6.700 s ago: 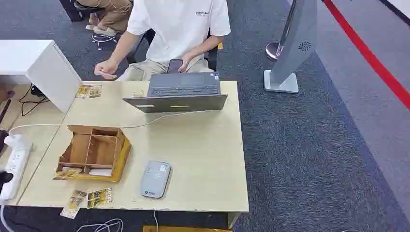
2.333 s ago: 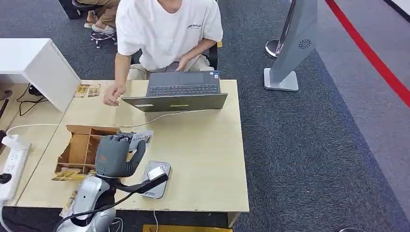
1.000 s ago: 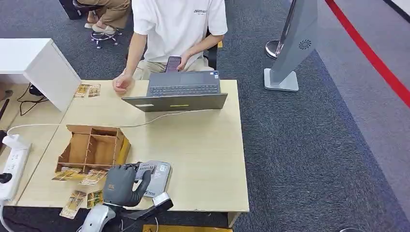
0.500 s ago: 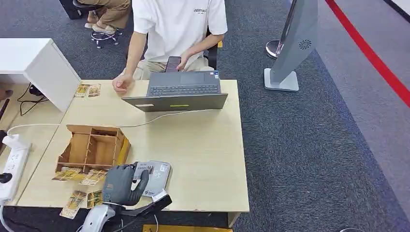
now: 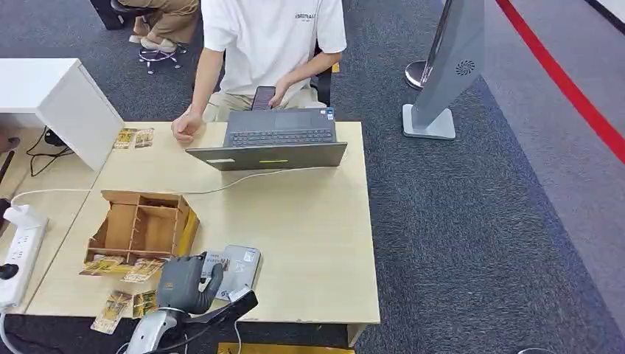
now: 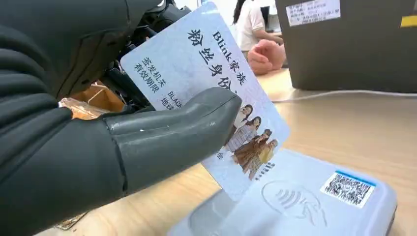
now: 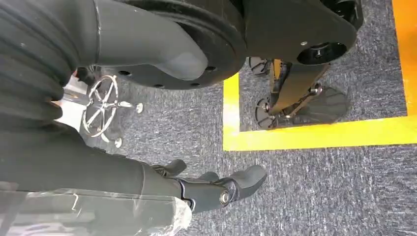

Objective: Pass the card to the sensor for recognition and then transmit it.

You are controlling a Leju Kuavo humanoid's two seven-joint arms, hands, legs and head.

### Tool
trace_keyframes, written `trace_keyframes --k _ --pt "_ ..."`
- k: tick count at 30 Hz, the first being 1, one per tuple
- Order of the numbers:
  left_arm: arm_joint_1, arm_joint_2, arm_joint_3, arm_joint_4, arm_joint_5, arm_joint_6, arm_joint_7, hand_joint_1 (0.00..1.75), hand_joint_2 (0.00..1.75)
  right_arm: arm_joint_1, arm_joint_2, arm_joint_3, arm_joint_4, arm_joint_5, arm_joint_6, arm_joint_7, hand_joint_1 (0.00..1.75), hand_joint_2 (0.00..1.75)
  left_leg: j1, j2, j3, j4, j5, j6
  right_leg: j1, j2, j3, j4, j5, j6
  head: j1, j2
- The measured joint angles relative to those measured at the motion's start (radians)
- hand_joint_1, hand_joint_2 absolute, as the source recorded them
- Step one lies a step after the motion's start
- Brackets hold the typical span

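My left hand (image 5: pixel 184 282) hangs over the table's front edge and pinches a pale blue printed card (image 5: pixel 212 262) between thumb and fingers. In the left wrist view the thumb (image 6: pixel 172 137) presses across the card (image 6: pixel 211 83), which has Chinese text and a small group photo. The card is tilted, its lower corner just above the grey sensor pad (image 6: pixel 305 201); I cannot tell whether they touch. The sensor (image 5: pixel 242 267) lies flat near the front edge. My right hand (image 7: pixel 216 189) hangs by my side above the carpet, fingers stretched out, holding nothing.
A wooden divided box (image 5: pixel 144 228) stands left of the sensor, with loose cards (image 5: pixel 121 302) in front of it. An open laptop (image 5: pixel 273 144) with its cable sits at the far side, where a seated person (image 5: pixel 269 37) rests a hand (image 5: pixel 184 127) on the table. A power strip (image 5: pixel 18 258) lies at left.
My left hand took a card from near the box and carried it over the sensor; in the last second it sank slightly toward the front edge. The person's arm drew back.
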Motion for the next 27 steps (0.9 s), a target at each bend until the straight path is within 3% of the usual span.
trace_keyframes --k 19,22,27 --pt "-0.008 -0.011 0.006 0.035 0.01 -0.034 -0.003 1.75 1.75 0.0 0.0 0.0 0.0 0.002 0.002 0.001 0.0 1.75 0.0 0.0 0.0 0.0 0.0 0.0 0.0 0.0 0.0 0.0 0.0 0.0 0.0 0.0" --pt "-0.008 -0.011 0.006 0.035 -0.002 -0.068 0.016 1.75 1.75 0.0 0.0 0.0 0.0 0.002 0.002 0.001 0.0 1.75 0.0 0.0 0.0 0.0 0.0 0.0 0.0 0.0 0.0 0.0 0.0 0.0 0.0 0.0" --pt "-0.011 -0.011 0.006 0.026 -0.029 -0.068 0.026 1.75 1.75 0.0 0.0 0.0 0.0 0.002 0.003 0.001 0.0 1.75 0.0 0.0 0.0 0.0 0.0 0.0 0.0 0.0 0.0 0.0 0.0 0.0 0.0 0.0"
